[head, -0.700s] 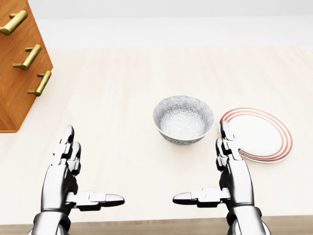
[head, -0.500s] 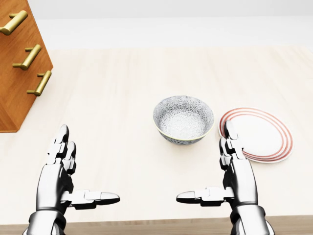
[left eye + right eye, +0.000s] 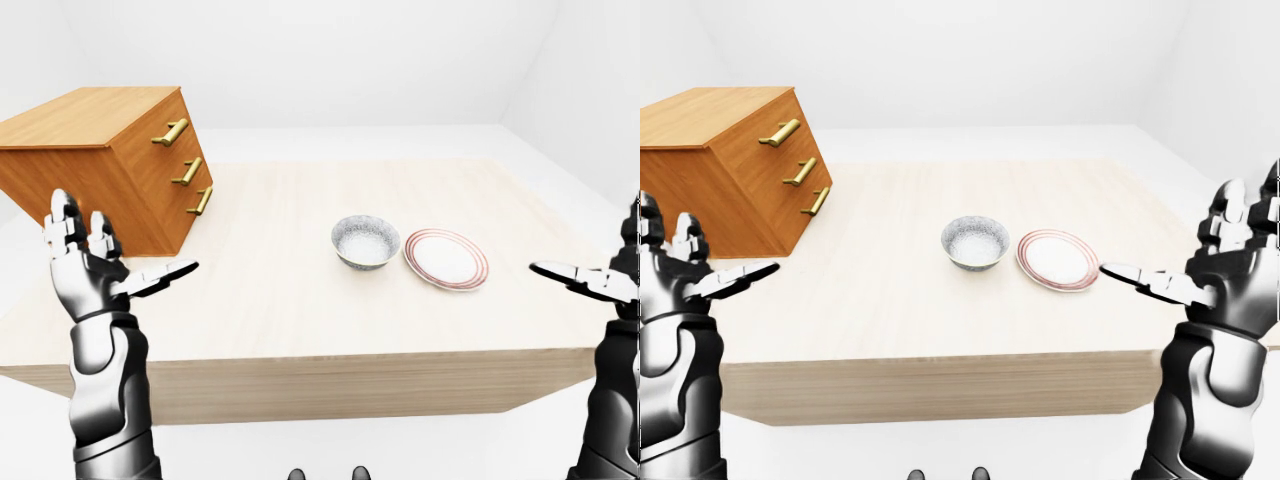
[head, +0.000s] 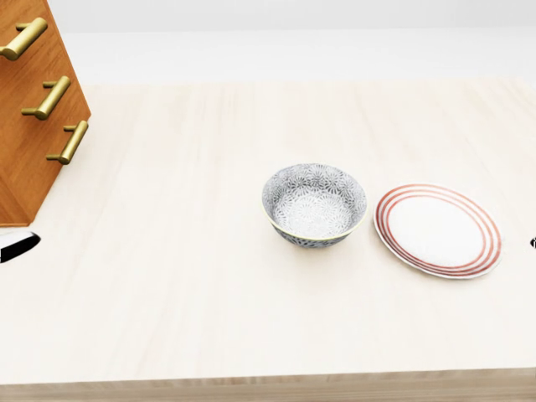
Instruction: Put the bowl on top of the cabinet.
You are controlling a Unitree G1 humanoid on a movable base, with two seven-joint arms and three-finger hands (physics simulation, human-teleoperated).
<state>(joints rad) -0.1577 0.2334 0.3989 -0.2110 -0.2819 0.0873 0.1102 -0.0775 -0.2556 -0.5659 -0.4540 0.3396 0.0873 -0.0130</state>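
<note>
Two hands up and both empty, so we reckon we're at the reach-for-the-bowl stage.

Left-eye view: our left hand (image 3: 85, 272) is spread wide with nothing in it, hanging off the table's (image 3: 300, 330) left near corner, just below the cabinet (image 3: 95, 150). The bowl (image 3: 366, 241) sits upright mid-table, well apart from that hand. Best bet, we think, is to come in low and cup the bowl's wall rather than pinch the rim. We'd also keep it level on the lift, since the cabinet top is high.

Head view: no hands to speak of, only slivers at the edges. The plate (image 4: 438, 229) lies just right of the bowl with a thin gap between them.

Right-eye view: our right hand (image 3: 1230, 272) is open too, fingers fanned, empty, over the table's right near part. The plate lies between it and the bowl, so we'd reach over the plate and try not to clip it.
</note>
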